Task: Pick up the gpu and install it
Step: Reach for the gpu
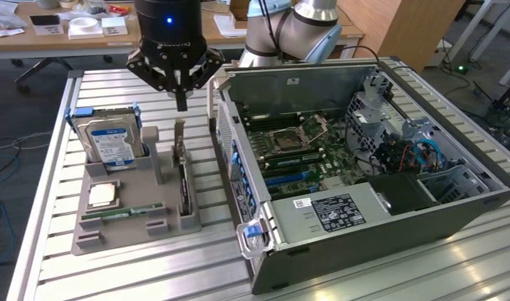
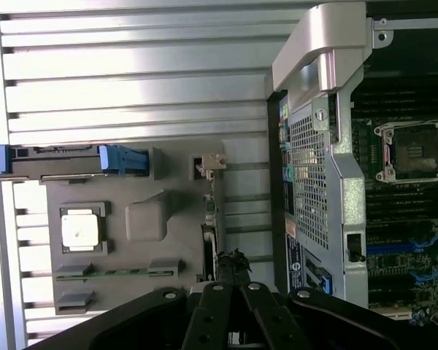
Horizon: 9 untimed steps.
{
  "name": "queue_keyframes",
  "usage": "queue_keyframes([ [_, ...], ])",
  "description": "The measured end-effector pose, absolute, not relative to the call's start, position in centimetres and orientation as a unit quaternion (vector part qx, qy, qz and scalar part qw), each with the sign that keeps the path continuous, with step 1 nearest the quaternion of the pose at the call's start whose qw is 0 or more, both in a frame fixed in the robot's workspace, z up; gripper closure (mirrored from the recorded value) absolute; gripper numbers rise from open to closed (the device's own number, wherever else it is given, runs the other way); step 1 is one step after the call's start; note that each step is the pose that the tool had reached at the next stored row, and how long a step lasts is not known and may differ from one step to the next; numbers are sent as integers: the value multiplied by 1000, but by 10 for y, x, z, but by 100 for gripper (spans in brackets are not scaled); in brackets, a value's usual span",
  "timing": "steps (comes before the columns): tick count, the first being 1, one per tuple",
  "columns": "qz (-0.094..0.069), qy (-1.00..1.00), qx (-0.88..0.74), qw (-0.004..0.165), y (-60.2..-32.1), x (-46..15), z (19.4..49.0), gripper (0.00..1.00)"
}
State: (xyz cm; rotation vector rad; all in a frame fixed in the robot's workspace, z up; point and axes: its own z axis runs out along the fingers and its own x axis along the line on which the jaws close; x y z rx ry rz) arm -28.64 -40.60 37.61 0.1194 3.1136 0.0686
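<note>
The gpu (image 1: 182, 172) stands on edge in a slot of the grey holder (image 1: 134, 229), a thin green card with its metal bracket end toward the back. In the wrist view the gpu (image 2: 209, 219) appears edge-on, with its silver bracket (image 2: 209, 165) at one end. My gripper (image 1: 182, 101) hangs above the card's bracket end, fingers pressed together and pointing down, holding nothing. In the wrist view the gripper (image 2: 232, 261) has its dark fingertips over the card's edge, apart from it.
The open computer case (image 1: 455, 207) lies on the exterior view's right of the holder, motherboard (image 1: 292, 150) exposed. The holder also carries a hard drive (image 1: 113, 143), a processor (image 1: 102, 195) and a memory stick (image 1: 121, 212). All rest on a slatted metal table (image 1: 113, 276).
</note>
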Motion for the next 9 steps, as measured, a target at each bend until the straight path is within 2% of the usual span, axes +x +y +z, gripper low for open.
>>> queue_keyframes([
  [9,22,999,38,12,-414,-286,376,89],
])
